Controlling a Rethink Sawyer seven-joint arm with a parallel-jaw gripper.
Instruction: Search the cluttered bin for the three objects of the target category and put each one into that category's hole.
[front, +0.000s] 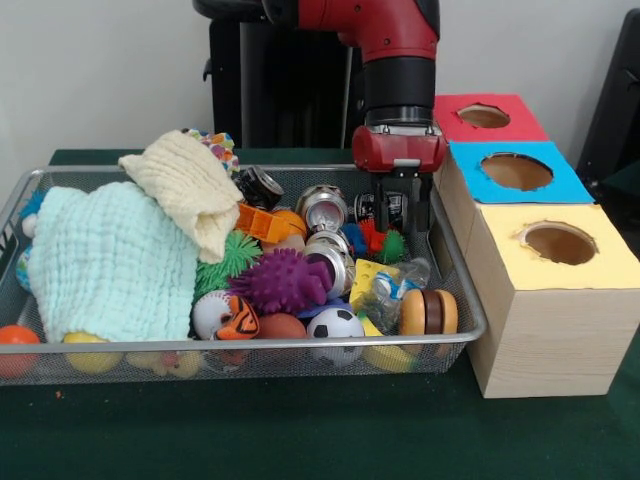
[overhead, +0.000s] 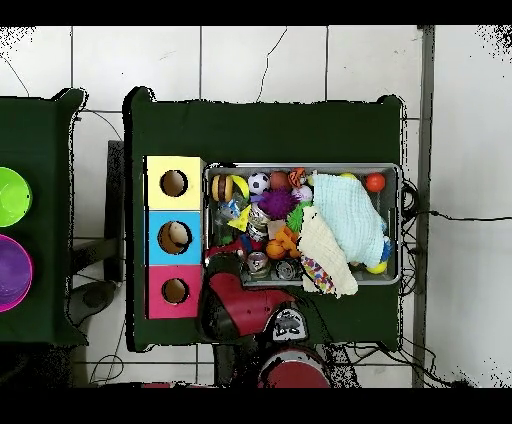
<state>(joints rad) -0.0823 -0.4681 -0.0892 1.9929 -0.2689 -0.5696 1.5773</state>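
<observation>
The wire mesh bin (front: 470, 300) sits on the green table, full of toys and cloths; it also shows in the overhead view (overhead: 300, 167). One clear plastic bottle (front: 395, 285) with a blue cap lies near the bin's front right corner. Other bottles are hidden. My gripper (front: 402, 215) hangs low in the bin's far right part, beside silver cans (front: 323, 208), behind the bottle and apart from it. In the overhead view my red arm (overhead: 235, 300) covers it. The blue-surround hole (front: 516, 171) is just right of the gripper, also seen from overhead (overhead: 175, 237).
The red-surround hole (front: 484, 116) and the yellow-surround hole (front: 559, 243) flank the blue one. A mint cloth (front: 110, 260) and a cream cloth (front: 190, 185) cover the bin's left half. A purple spiky ball (front: 283, 281), soccer ball (front: 335, 325) and burger toy (front: 428, 312) crowd the front.
</observation>
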